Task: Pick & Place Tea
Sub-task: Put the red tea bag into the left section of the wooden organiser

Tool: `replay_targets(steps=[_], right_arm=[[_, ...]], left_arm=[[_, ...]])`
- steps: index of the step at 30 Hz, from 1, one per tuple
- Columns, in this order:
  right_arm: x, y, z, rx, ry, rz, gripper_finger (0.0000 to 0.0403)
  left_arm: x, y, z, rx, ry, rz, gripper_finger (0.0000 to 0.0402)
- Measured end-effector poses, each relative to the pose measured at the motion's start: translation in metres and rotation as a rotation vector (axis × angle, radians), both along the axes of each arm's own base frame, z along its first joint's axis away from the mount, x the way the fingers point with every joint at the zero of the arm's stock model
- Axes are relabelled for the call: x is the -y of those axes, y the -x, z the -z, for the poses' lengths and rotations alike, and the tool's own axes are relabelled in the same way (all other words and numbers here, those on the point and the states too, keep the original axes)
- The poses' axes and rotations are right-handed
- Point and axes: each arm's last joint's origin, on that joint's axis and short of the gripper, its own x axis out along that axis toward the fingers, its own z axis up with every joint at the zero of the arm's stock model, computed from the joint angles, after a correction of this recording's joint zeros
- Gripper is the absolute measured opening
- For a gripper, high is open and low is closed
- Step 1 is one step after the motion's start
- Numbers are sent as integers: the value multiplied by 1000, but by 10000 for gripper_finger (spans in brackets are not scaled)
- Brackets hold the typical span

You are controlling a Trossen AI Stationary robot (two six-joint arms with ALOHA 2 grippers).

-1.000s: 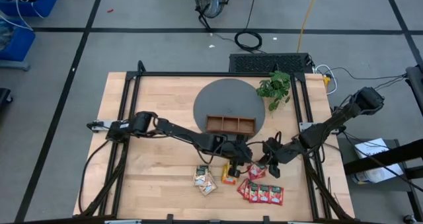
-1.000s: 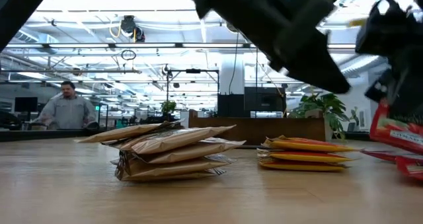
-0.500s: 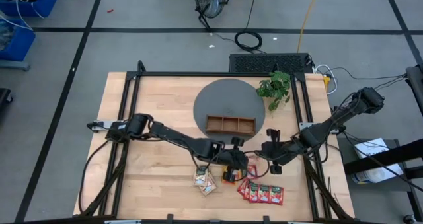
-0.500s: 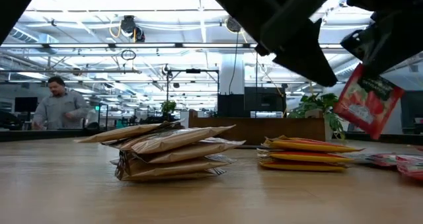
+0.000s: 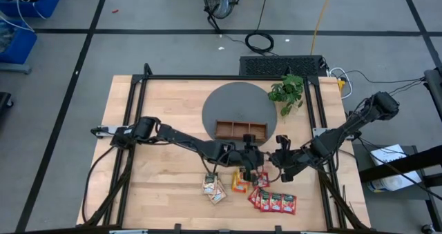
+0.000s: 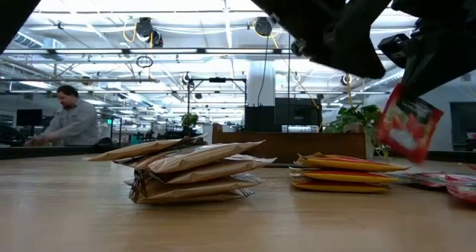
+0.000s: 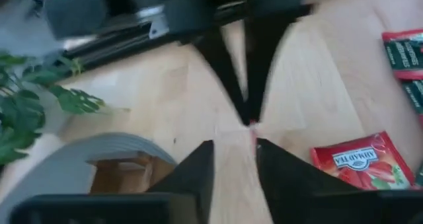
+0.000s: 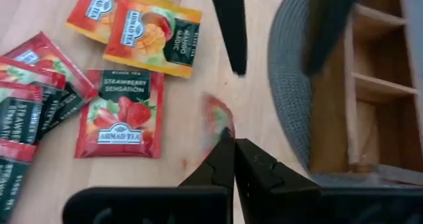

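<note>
Pinching a blurred red sachet [image 6: 407, 127], right jaws hang mid-air; left jaws stand slightly apart, empty.

A red strawberry tea sachet [image 6: 407, 128] is hanging tilted, pinched in the right tool [image 8: 232, 139]. Just beside that tool, another strawberry sachet [image 8: 119, 113] is lying flat, orange mango sachets [image 8: 152, 32] are overlapping beyond it, and pale sachets [image 5: 214, 188] are sitting stacked farther off.

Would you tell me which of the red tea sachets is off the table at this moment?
The red sachet pinched in the right gripper, hanging tilted in the air. The other red sachets lie flat on the table.
</note>
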Motion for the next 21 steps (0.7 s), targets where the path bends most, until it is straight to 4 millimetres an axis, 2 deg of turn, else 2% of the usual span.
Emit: replay_targets(steps=[6, 10, 16, 21], right_arm=[[-4, -2, -3, 57, 49, -36, 0], [-4, -3, -4, 67, 62, -49, 0], [-5, -9, -8, 130, 60, -72, 0], [-6, -11, -10, 154, 67, -85, 0]], left_arm=[[-11, -2, 2, -36, 144, 112, 224], [-14, -1, 4, -62, 182, 114, 255], [-15, -2, 3, -53, 193, 108, 263], [-18, -2, 3, -51, 204, 92, 237]])
